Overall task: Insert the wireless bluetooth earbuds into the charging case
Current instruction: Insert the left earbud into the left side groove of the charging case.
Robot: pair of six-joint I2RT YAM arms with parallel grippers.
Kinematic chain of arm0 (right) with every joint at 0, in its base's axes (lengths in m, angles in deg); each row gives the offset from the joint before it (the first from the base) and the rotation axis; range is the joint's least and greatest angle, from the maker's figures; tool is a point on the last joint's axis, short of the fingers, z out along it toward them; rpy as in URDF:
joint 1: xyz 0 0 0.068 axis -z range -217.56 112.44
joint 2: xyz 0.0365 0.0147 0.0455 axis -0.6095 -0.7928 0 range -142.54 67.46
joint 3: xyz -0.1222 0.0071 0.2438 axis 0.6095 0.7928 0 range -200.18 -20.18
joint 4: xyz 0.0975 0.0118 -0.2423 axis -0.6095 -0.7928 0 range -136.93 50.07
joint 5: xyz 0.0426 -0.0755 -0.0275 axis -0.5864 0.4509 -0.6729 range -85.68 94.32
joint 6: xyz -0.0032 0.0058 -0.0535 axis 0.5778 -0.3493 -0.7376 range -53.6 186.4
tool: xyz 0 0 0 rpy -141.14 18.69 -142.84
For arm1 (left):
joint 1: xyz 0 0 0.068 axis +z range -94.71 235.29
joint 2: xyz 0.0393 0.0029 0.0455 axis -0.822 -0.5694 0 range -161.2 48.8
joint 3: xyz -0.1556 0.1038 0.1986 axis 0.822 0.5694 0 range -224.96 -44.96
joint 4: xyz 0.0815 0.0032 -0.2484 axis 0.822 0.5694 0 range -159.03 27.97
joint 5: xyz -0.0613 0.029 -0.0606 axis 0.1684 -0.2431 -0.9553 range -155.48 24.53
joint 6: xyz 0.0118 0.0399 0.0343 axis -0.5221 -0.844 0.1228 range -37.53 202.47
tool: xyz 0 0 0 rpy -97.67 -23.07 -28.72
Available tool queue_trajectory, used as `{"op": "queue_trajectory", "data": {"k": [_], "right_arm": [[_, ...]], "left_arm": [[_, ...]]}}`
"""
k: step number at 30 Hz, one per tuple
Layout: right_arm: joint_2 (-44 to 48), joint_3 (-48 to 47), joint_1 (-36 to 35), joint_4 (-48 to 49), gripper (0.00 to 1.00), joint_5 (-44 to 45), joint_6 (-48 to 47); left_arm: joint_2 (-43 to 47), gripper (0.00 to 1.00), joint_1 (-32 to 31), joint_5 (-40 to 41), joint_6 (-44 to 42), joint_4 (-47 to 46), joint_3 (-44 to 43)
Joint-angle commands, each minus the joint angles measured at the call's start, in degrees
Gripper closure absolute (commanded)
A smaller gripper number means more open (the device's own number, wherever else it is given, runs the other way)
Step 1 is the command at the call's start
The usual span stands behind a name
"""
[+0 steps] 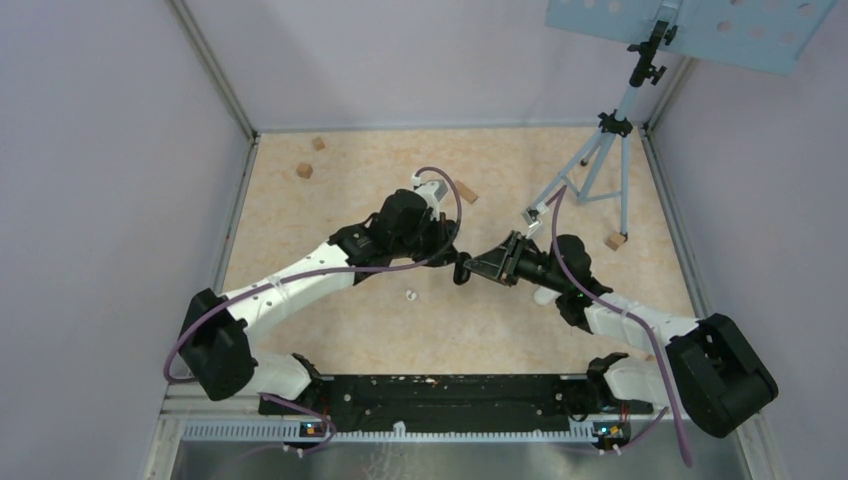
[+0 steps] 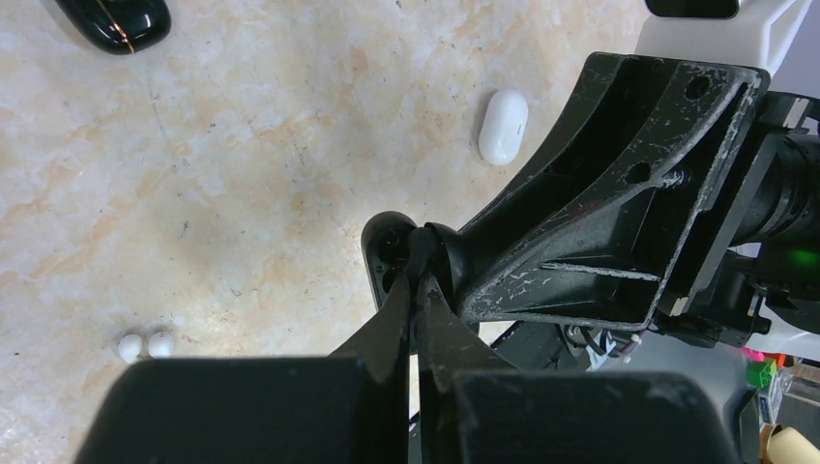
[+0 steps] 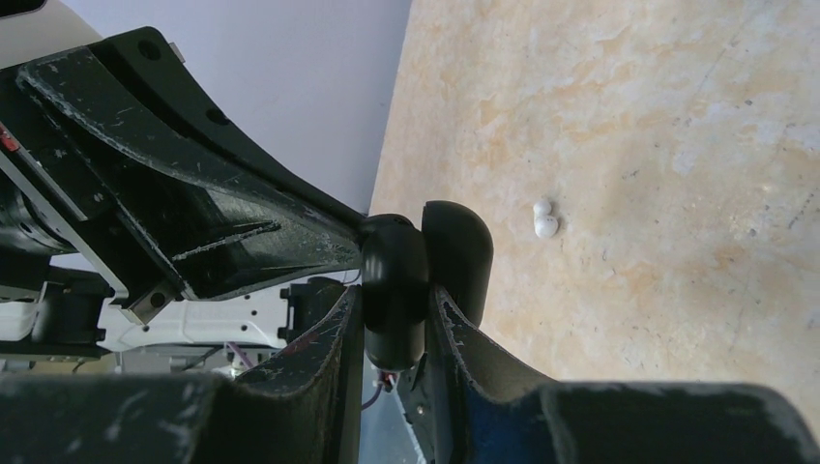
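- Your right gripper point(image 3: 395, 324) is clamped on a black case point(image 3: 395, 280), one finger on each flat side, and holds it off the table point(image 1: 300, 220) near mid-table.
- That case looks part open: in the right wrist view a second rounded black shell stands beside the gripped body, away from the left arm.
- Your left gripper point(image 2: 418, 290) meets the case from the left. Its fingers are pressed almost together and pinch a thin black edge of the case at their tips.
- The two grippers are tip to tip in the top view, with the case between them.
- The only buds point(image 1: 410, 295) you can see are two white ones. They lie side by side and touching on the table, left of the held case and nearer to the bases.
- Neither gripper touches the buds. They sit apart from both sets of fingers, closer to the left gripper than to the right.
- You cannot tell whether any bud sits inside the held case; its inside is hidden.
- A white case point(image 2: 503, 126) lies shut on the table, apart from the held case.
- Another black case point(image 2: 111, 19) with a thin gold line lies at the edge of the left wrist view, well apart from the buds.
- Wooden blocks point(image 1: 305, 170) lie scattered on the far half of the table.
- A tripod point(image 1: 600, 150) stands at far right.
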Motion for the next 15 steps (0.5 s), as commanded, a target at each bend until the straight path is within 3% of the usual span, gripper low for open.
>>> {"op": "queue_trajectory", "data": {"k": [1, 15], "right_arm": [[1.18, -1.39, -0.36, 2.92, 1.00, -0.46, -0.62], [1.59, -0.77, -0.40, 3.72, 1.00, 1.04, -0.22]], "left_arm": [[-1.16, 1.00, -0.55, 0.14, -0.50, 0.09, -2.24], [-1.03, 1.00, -0.47, 4.68, -4.17, 5.20, -3.98]]}}
